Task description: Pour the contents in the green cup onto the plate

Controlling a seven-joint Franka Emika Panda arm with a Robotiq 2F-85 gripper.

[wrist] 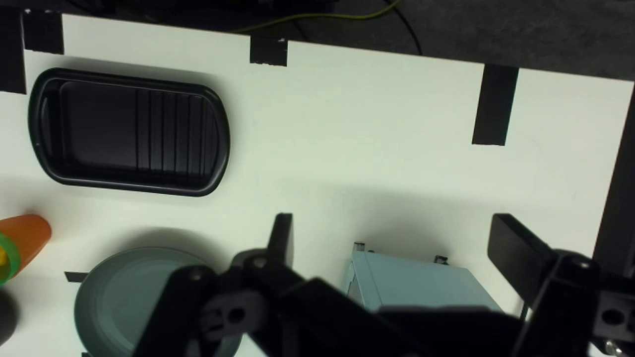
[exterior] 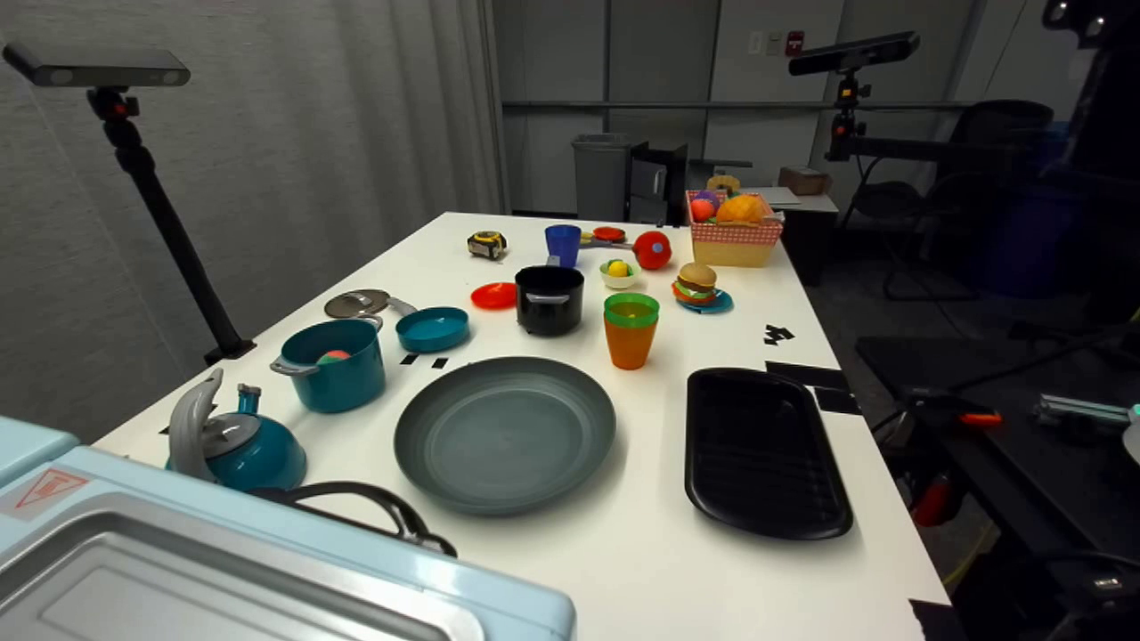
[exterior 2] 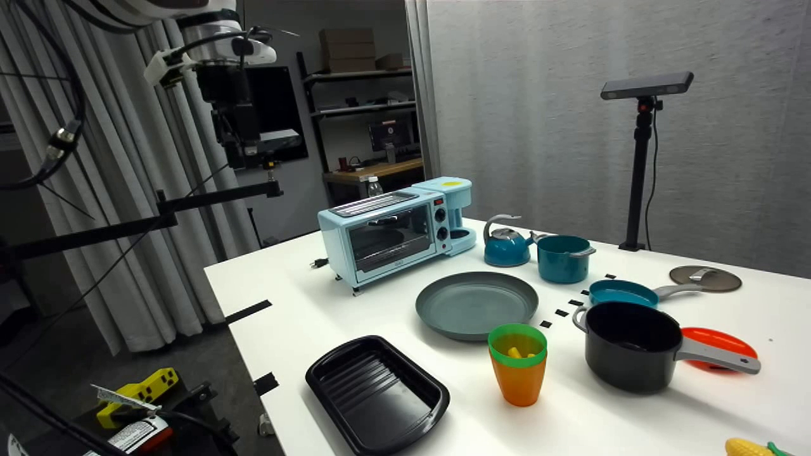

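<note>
The green cup (exterior 2: 518, 363) shows as a bright green rim above an orange cup (exterior 2: 519, 383), apparently nested in it. They stand upright on the table, also seen in an exterior view (exterior: 631, 318) and at the left edge of the wrist view (wrist: 15, 255). Yellow contents (exterior 2: 514, 352) lie inside. The dark grey-teal plate (exterior: 505, 436) lies bare beside the cups, also in an exterior view (exterior 2: 477, 307) and the wrist view (wrist: 129, 302). My gripper (wrist: 393, 218) is open and empty, high above the table beside the light blue toaster oven, away from cup and plate.
The toaster oven (exterior 2: 336, 234) stands behind the plate. A black rectangular tray (exterior 2: 380, 396) lies near the table edge. A black pot (exterior 2: 627, 354), teal pan (exterior 2: 618, 292), teal pot (exterior 2: 562, 263) and kettle (exterior 2: 507, 250) stand around. A camera stand (exterior 2: 222, 190) is near the arm.
</note>
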